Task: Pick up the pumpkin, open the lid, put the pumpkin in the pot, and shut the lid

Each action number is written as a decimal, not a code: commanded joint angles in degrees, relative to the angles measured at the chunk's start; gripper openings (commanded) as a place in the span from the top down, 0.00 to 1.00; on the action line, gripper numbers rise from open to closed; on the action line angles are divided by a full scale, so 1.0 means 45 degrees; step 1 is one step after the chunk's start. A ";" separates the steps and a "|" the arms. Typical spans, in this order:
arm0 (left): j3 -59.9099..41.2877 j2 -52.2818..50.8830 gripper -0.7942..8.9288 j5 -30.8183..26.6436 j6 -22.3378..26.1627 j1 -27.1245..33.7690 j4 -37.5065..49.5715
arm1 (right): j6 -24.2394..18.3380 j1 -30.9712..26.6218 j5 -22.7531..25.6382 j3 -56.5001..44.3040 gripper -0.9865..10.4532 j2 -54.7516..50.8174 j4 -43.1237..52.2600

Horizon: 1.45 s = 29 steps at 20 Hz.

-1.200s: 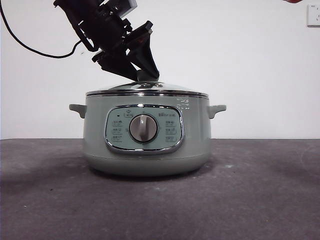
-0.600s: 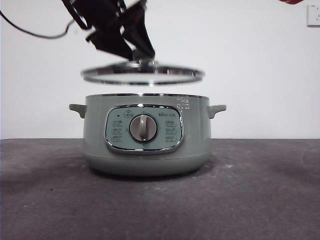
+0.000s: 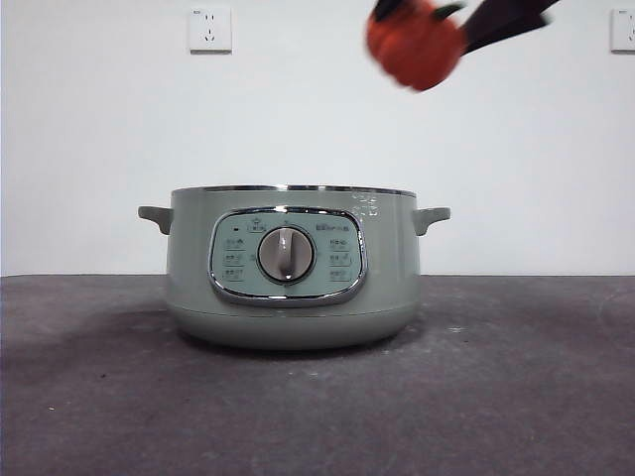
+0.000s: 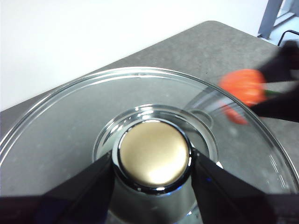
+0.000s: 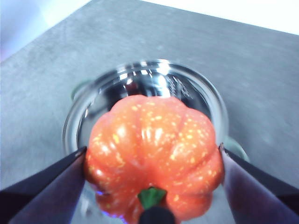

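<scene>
Pumpkin (image 5: 153,158), a small orange ribbed toy with a green stem, sits pinched between the right gripper (image 5: 152,163)'s two black jaws, one pressed to each flank, and in that wrist view the open steel-lined mouth of the wide pale sage-green electric pot (image 5: 145,93) lies below and just beyond it. From the front the pumpkin (image 3: 415,42) hangs high in the air, above and slightly outside the pot's (image 3: 293,268) handle on that side, so it is not yet over the opening. To do this step well, I judge the right gripper (image 3: 422,30) should carry the toy inward until it is centred over the rim, lower it clear of the chrome edge, and only then let go, so it neither bounces out nor catches the wall. That arm reaches in slanting from the top corner. The left gripper (image 4: 152,161) has its jaws closed on the round knob of the domed glass lid (image 4: 65,116), holding it lifted off the pot, out of the front view.
</scene>
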 commanded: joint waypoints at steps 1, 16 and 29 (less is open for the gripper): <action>0.0087 -0.1093 0.93 -0.0117 -0.0078 0.0029 -0.0194 | 0.0029 0.0146 -0.0262 0.1224 0.93 0.1826 0.0131; 0.0092 -0.2871 0.93 -0.0092 -0.0641 0.0019 -0.1647 | -0.2021 0.1545 0.0894 0.4556 0.93 0.8442 -0.0272; 0.0092 -0.2759 0.93 0.0005 -0.0631 0.0015 -0.1681 | -0.1807 0.1637 0.1200 0.5032 0.38 0.8422 -0.0962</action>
